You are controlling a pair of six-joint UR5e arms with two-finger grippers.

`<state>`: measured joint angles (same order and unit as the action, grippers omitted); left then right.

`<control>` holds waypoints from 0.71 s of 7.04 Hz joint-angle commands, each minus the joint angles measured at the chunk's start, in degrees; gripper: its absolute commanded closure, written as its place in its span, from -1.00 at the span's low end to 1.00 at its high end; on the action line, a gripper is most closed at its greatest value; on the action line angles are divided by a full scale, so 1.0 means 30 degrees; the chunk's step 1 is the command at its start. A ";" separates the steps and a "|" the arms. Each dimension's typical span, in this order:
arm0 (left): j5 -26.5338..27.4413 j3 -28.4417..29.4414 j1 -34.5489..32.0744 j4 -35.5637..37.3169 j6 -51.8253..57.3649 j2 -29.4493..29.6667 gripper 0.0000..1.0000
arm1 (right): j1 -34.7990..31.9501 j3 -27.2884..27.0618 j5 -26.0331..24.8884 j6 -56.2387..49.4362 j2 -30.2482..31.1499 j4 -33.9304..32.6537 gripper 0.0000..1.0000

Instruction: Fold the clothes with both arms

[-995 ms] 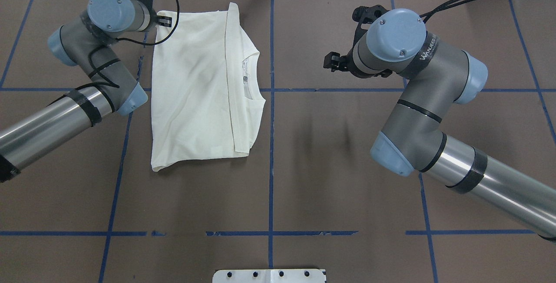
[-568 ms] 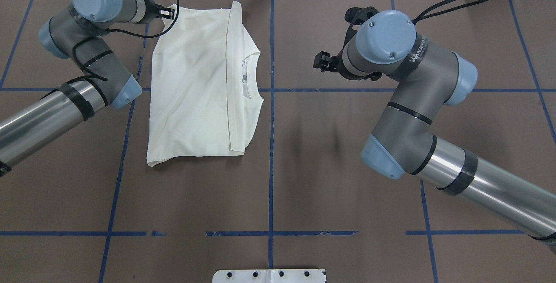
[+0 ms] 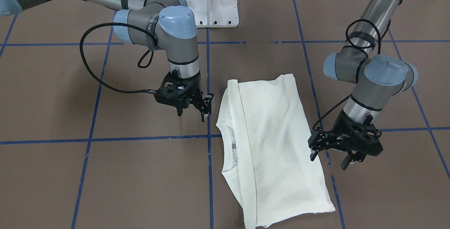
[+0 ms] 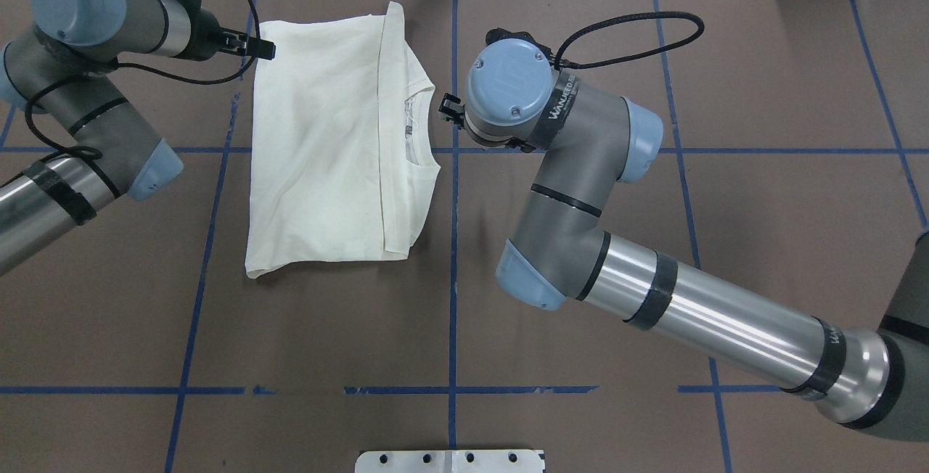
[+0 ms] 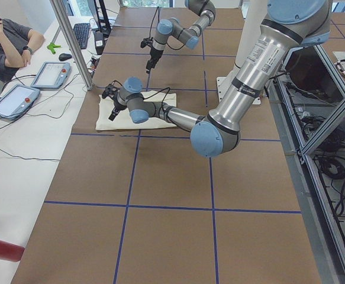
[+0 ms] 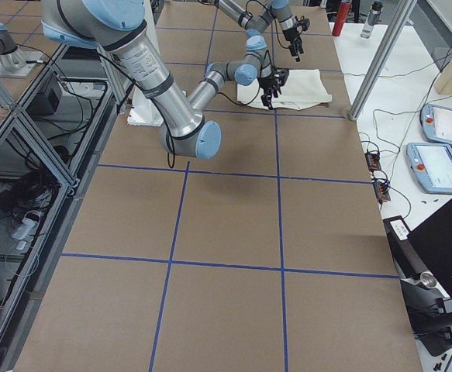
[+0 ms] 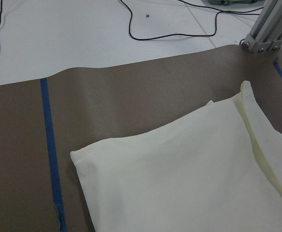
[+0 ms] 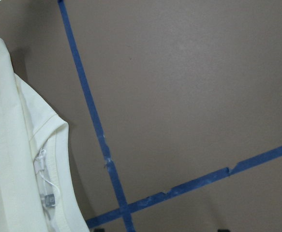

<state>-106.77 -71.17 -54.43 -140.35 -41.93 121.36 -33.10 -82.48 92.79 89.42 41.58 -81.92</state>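
The left gripper (image 3: 329,159), fingers spread wide and empty, hangs at the edge of the T-shirt (image 3: 277,144) opposite its collar. The right gripper (image 3: 192,114), also wide and empty, hangs just beside the collar. The T-shirt lies folded, plain side up, on the table (image 3: 105,180).

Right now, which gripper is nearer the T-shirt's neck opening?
The right gripper, hovering open just off the collar; the left gripper is across the T-shirt, by its opposite edge.

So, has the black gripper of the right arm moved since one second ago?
Yes. In the overhead view the right arm's black gripper has shifted left, from well right of the central blue tape line to over it, beside the cream T-shirt.
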 commanded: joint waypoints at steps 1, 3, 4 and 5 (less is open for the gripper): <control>-0.0093 0.0051 -0.0636 0.0055 0.1610 -0.0374 -1.00 | 0.0922 0.4412 -0.1046 0.1156 -0.2335 0.2302 -0.12; -0.0093 0.0051 -0.0784 -0.0092 0.1613 -0.0493 -1.00 | 0.1771 0.5283 -0.1429 0.1013 -0.2727 0.2258 0.07; -0.0122 0.0051 -0.0784 -0.0092 0.1613 -0.0493 -1.00 | 0.1892 0.5459 -0.1661 0.0955 -0.2785 0.2257 0.16; -0.0122 0.0051 -0.0784 -0.0092 0.1613 -0.0493 -1.00 | 0.2067 0.5780 -0.1896 0.0751 -0.2959 0.2257 0.18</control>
<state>-107.11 -71.02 -56.74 -140.60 -37.12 119.92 -27.62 -66.25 87.93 92.19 33.24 -75.19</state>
